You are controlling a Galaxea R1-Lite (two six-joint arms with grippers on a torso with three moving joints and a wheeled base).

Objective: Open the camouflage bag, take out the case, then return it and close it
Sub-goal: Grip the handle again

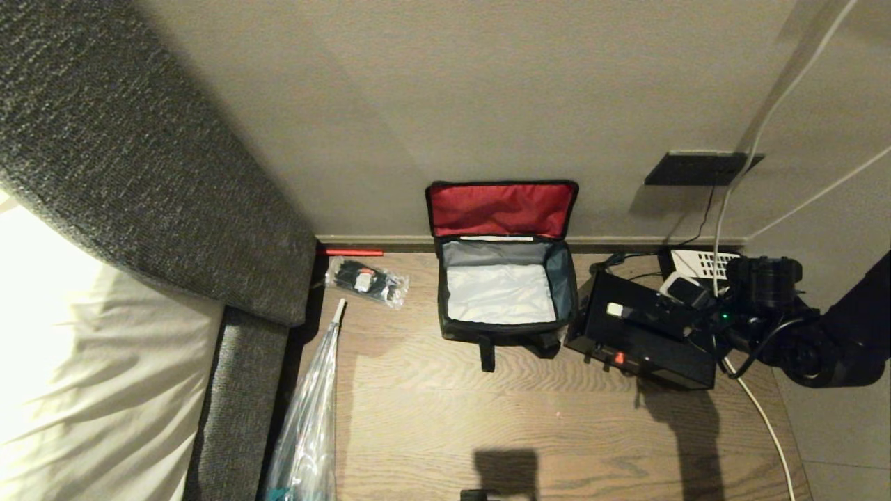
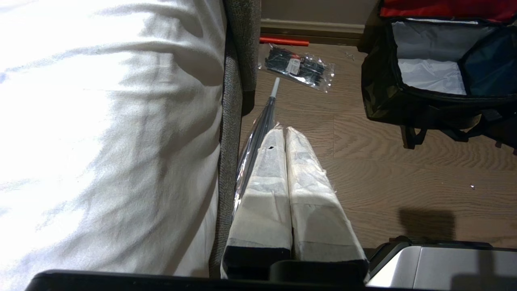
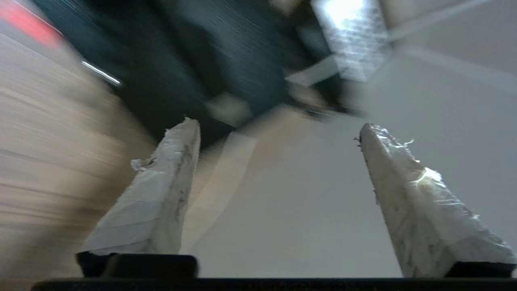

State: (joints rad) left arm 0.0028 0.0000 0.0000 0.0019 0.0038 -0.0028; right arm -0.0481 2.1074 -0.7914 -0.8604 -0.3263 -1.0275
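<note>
Two padded fingers [image 3: 169, 178] of the right gripper [image 3: 278, 161] stand wide apart, empty — case [image 1: 644, 334] lies beside the open bag [image 1: 505, 327], awaiting return.

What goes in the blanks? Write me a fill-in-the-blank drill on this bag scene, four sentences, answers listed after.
1. The lid lining of the open camouflage bag is ____.
2. The case sits ____ the bag, on the robot's right side.
3. The right gripper is ____, holding nothing.
4. The left gripper, away from the bag, is ____.

Missing words: red; outside; open; shut
</note>
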